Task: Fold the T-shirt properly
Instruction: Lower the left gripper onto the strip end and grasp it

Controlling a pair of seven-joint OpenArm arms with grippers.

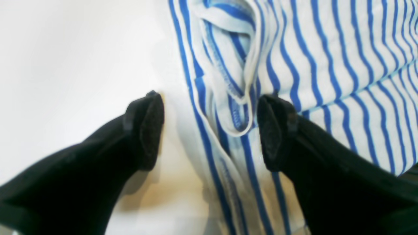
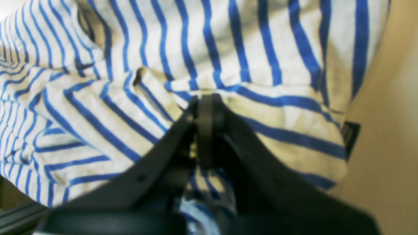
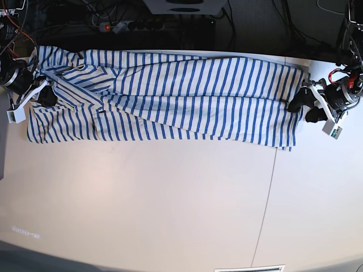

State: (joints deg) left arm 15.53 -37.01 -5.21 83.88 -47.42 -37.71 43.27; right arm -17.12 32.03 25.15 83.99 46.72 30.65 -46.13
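Note:
The T-shirt [image 3: 170,93], white with thin blue stripes, lies in a long band across the far part of the white table [image 3: 170,192]. My left gripper [image 1: 210,130] is open. Its two black fingers [image 1: 147,130] straddle the shirt's bunched hem edge [image 1: 235,98] without pinching it. In the base view it [image 3: 304,109] sits at the shirt's right end. My right gripper [image 2: 205,101] is shut on a fold of the striped cloth [image 2: 228,58]. In the base view it [image 3: 45,96] is at the shirt's left end. A small dark label [image 2: 351,133] shows at the cloth's edge.
A power strip and cables [image 3: 125,24] lie behind the table's far edge. A thin seam [image 3: 271,187] runs across the tabletop right of centre. A vent grille [image 3: 241,268] is at the front edge.

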